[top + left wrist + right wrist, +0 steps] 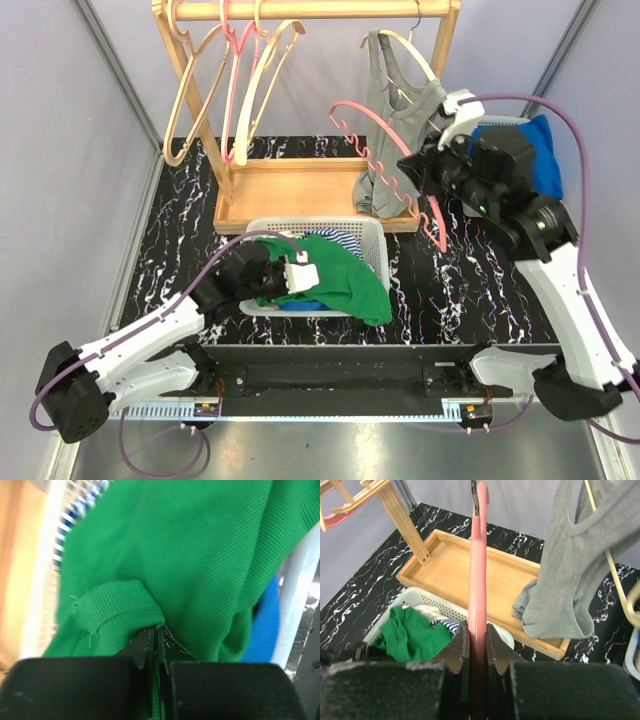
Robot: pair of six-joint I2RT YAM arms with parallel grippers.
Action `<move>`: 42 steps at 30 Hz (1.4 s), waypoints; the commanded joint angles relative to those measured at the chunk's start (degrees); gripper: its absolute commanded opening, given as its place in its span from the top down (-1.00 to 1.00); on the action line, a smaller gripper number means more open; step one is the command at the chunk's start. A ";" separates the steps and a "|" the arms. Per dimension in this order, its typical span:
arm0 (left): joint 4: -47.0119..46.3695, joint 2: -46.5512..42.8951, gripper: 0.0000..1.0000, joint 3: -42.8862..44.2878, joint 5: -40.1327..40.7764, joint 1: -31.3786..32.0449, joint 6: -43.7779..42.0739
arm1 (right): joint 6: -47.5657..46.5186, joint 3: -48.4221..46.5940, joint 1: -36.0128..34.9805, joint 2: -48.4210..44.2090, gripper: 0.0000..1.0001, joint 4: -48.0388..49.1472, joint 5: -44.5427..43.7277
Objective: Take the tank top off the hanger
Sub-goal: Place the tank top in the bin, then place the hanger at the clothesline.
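At the white basket's (262, 226) near left rim, the left gripper (156, 637) has its jaws pressed together on a fold of the green top (345, 280), which lies in the basket. Beyond the basket's right end, the right gripper (477, 630) pinches a bare pink hanger (477, 580). Behind the basket, a grey tank top (395, 130) hangs on a cream hanger (420, 55) from the wooden rack (300, 190).

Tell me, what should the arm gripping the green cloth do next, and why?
Probably open the left gripper and let go. The green garment it pinches already lies in the white basket, clear of the pink hanger, which the right gripper holds bare and well apart from it.
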State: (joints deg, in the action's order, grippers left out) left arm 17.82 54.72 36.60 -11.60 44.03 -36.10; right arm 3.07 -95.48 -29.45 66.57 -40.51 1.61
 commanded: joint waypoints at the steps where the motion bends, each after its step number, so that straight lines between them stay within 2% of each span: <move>1: -5.16 -0.32 1.00 -5.04 -0.10 0.27 1.03 | 0.88 -6.20 0.01 4.87 1.00 7.64 1.73; 2: -5.52 -0.31 0.95 -6.70 0.17 0.27 0.85 | 0.88 -8.03 0.01 5.76 1.00 7.99 2.26; 3: -6.04 -0.40 0.71 -7.33 0.43 0.35 0.77 | 0.88 -9.01 0.01 6.73 1.00 8.17 2.09; 4: -6.05 -0.66 0.28 -7.77 0.61 0.27 0.94 | 0.36 -9.98 0.01 8.48 1.00 8.26 2.00; 5: -5.79 -1.01 -0.75 -8.03 1.04 0.27 1.46 | 0.10 -11.81 0.01 9.45 1.00 8.43 1.65; 6: -5.09 -1.19 -0.98 -7.51 1.74 0.27 2.60 | -0.25 -12.79 0.01 10.24 1.00 8.69 1.56; 11: 3.87 -2.16 -0.98 1.62 6.23 0.18 9.63 | -1.58 -21.30 0.01 17.97 1.00 8.70 1.82; 13: 7.65 -3.99 -0.98 6.54 5.54 0.18 11.56 | -2.01 -23.86 0.01 21.22 1.00 8.43 1.38; 19: 9.86 -10.24 -0.98 17.18 2.81 0.18 16.84 | -2.72 -38.34 0.01 30.80 1.00 4.57 0.24; 26: 11.26 -10.33 -0.98 30.45 1.23 0.18 18.78 | -5.27 -52.43 0.01 40.48 1.00 -0.18 -1.26; 30: 11.70 -10.42 -0.98 34.06 -0.88 0.18 16.25 | -5.18 -55.51 0.01 43.12 1.00 -0.10 -1.34; 42: 10.30 -10.86 -0.98 35.20 -2.11 0.27 14.21 | -4.22 -59.55 -0.25 49.18 1.00 2.37 -2.31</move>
State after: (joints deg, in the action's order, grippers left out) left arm 30.17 44.03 69.54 -12.01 44.10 -21.02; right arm -1.23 -151.61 -29.47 113.89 -41.87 0.43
